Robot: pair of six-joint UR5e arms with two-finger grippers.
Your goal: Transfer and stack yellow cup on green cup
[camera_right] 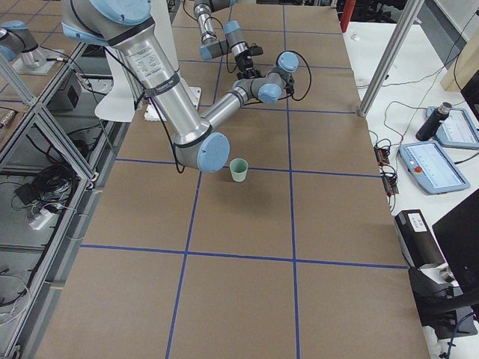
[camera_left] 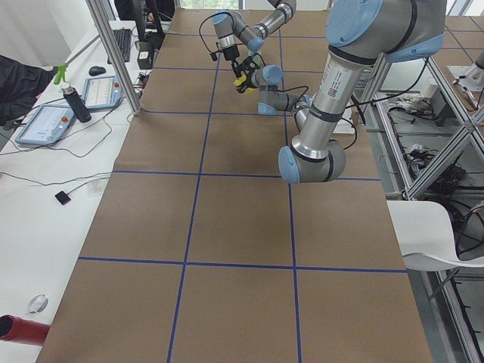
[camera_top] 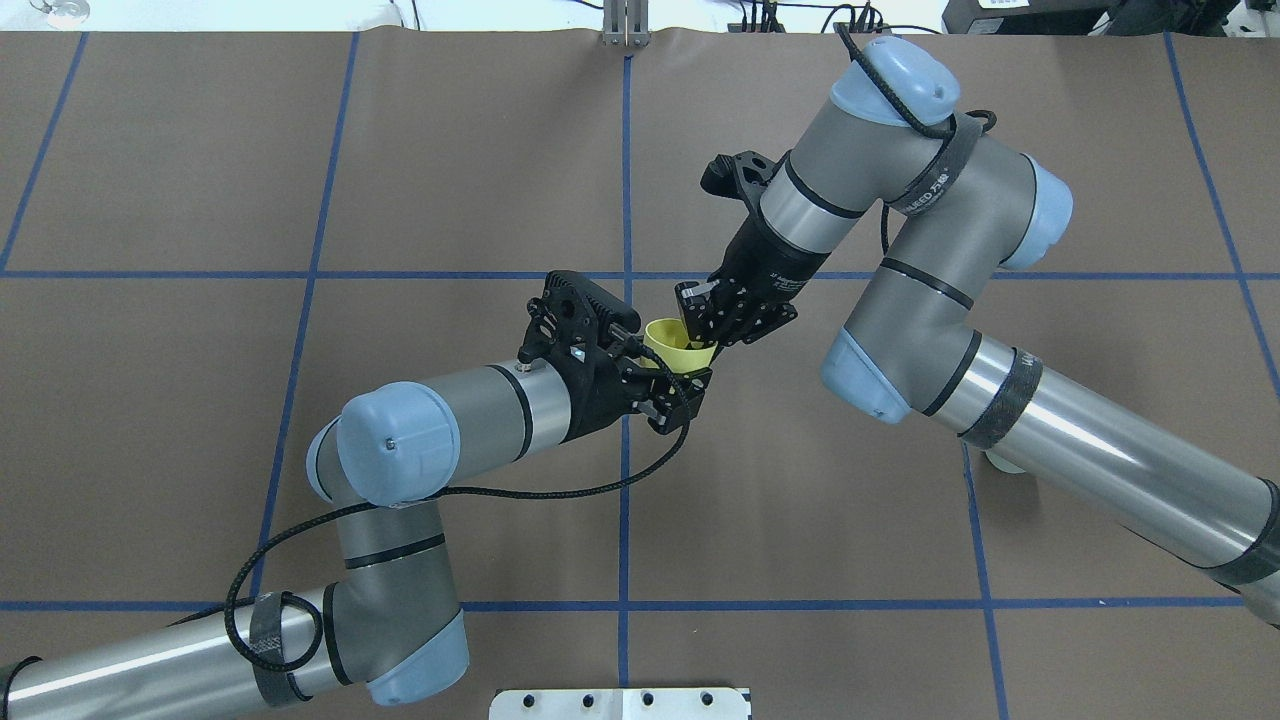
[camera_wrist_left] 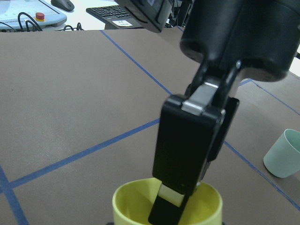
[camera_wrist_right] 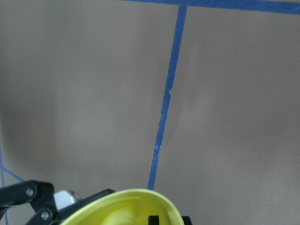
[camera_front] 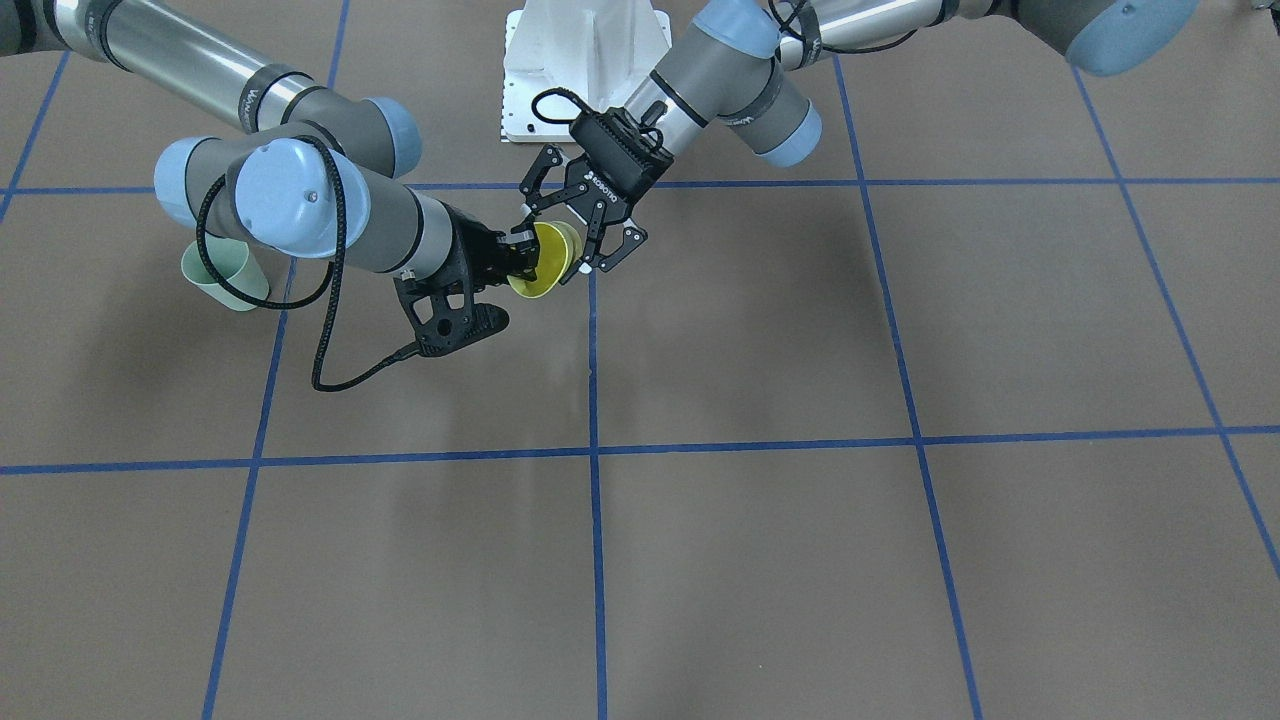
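one yellow cup (camera_front: 548, 262) between left claw (camera_front: 568, 238) and right claw (camera_front: 522, 258); one green cup (camera_front: 226, 279) apart.

The yellow cup (camera_front: 545, 262) is a small, plain, tapered tumbler. It hangs tilted above the middle of the worktop, its mouth on the right end effector (camera_front: 522, 252), which has one finger inside the rim. The left end effector (camera_front: 570, 235) flanks its base, contact unclear. The pale green cup (camera_right: 239, 170), of like shape, stands upright on the worktop, well apart.
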